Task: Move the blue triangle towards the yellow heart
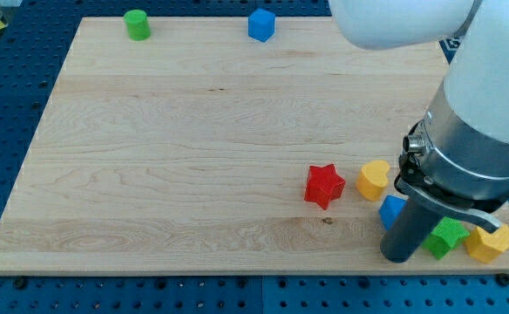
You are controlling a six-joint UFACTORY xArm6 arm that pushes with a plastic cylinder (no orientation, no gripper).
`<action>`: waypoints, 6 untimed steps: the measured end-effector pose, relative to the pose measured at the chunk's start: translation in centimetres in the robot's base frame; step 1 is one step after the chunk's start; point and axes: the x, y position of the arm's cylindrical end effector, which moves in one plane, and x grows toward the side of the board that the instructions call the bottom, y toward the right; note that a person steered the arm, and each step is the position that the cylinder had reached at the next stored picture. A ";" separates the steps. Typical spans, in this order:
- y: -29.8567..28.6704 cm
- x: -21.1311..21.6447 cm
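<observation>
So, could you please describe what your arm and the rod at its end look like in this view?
My arm is bulky: a glossy white upper shell, then a smooth silver-grey cylindrical section. Beneath it sits a black collar with a thin light band along its lower edge, and from that hangs a straight dark grey rod ending in my tip. No cables or labels are visible on it.

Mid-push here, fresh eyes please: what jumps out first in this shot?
The big white-and-grey arm fills the view's right, its dark rod ending at my tip near the wooden board's bottom-right edge. Packed around it: the blue triangle block touching the rod's left, the yellow heart block just above-left, a red star block, a green star-like block, a yellow block. A green cylinder and blue cube sit far off along the top edge.
</observation>
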 end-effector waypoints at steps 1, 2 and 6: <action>0.0 -1.9; 0.0 -2.9; 0.9 -5.2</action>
